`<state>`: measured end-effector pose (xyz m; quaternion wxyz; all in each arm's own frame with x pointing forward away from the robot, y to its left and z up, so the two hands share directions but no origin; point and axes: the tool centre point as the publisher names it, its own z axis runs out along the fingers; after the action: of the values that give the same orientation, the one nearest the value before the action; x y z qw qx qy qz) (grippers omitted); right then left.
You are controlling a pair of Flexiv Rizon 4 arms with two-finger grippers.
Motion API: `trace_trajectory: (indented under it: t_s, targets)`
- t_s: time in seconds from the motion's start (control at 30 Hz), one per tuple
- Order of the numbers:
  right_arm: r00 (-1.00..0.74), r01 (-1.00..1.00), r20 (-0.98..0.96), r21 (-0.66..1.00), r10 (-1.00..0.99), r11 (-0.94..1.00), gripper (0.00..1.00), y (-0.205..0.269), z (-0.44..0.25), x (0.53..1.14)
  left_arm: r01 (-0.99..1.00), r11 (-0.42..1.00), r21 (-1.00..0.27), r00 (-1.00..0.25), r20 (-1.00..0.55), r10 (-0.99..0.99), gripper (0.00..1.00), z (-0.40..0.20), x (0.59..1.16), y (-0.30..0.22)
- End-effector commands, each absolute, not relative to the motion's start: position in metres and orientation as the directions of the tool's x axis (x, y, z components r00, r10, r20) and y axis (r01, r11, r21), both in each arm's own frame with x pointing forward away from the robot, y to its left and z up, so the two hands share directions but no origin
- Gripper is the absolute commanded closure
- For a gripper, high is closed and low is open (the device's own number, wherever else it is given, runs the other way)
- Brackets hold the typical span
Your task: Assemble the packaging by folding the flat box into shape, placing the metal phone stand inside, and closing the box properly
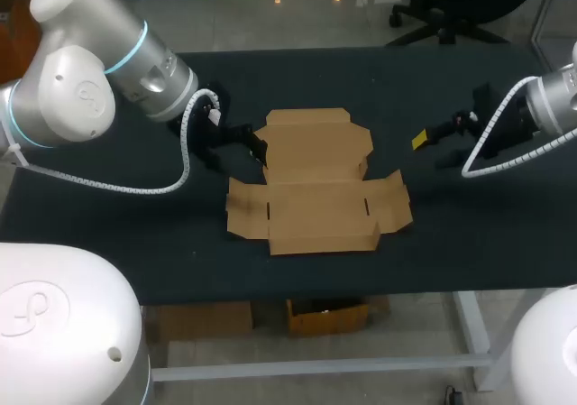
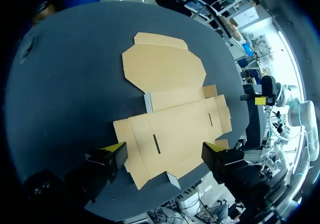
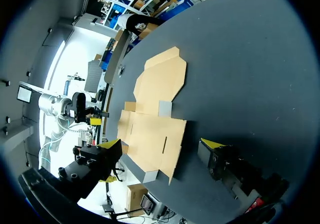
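Observation:
A flat, unfolded brown cardboard box (image 1: pixel 315 184) lies in the middle of the dark table, with its rounded lid flap toward the far side and small side flaps spread out. My left gripper (image 1: pixel 236 145) hovers just off the box's far left corner. In the left wrist view its fingers stand open (image 2: pixel 163 148) and wide apart above the box (image 2: pixel 170 109), holding nothing. My right gripper (image 1: pixel 433 148) hangs to the right of the box, apart from it. It is open (image 3: pixel 161 144) and empty, facing the box (image 3: pixel 155 109). No metal phone stand shows in any view.
The dark table top (image 1: pixel 135 225) stretches bare on all sides of the box, out to its front edge (image 1: pixel 297 292). Each wrist view shows the other arm's gripper across the box, the right one (image 2: pixel 260 100) and the left one (image 3: pixel 92 120).

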<state>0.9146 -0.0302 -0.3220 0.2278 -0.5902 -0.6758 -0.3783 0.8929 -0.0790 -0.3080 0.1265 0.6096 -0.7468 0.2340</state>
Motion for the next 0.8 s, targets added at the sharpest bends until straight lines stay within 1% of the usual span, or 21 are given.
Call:
trace_trajectory:
  t_s: [0.03, 0.4, 0.8]
  targets:
    - [-0.195, 0.977, 0.832, 0.212, 0.520, 0.026, 0.00, -0.026, -0.326, 0.933, -0.965, 0.160, -0.207, -0.243, 0.482, -0.842, 0.00, -0.309, 0.902, -0.083]
    - [-0.076, 0.989, 0.831, 0.132, 0.551, -0.062, 0.00, -0.020, -0.335, 0.964, -0.958, 0.150, -0.243, -0.254, 0.484, -0.837, 0.00, -0.302, 0.927, -0.083]
    - [-0.063, 0.982, 0.837, 0.148, 0.544, -0.113, 0.00, -0.003, -0.342, 0.970, -0.960, 0.118, -0.253, -0.233, 0.495, -0.837, 0.00, -0.298, 0.951, -0.077]
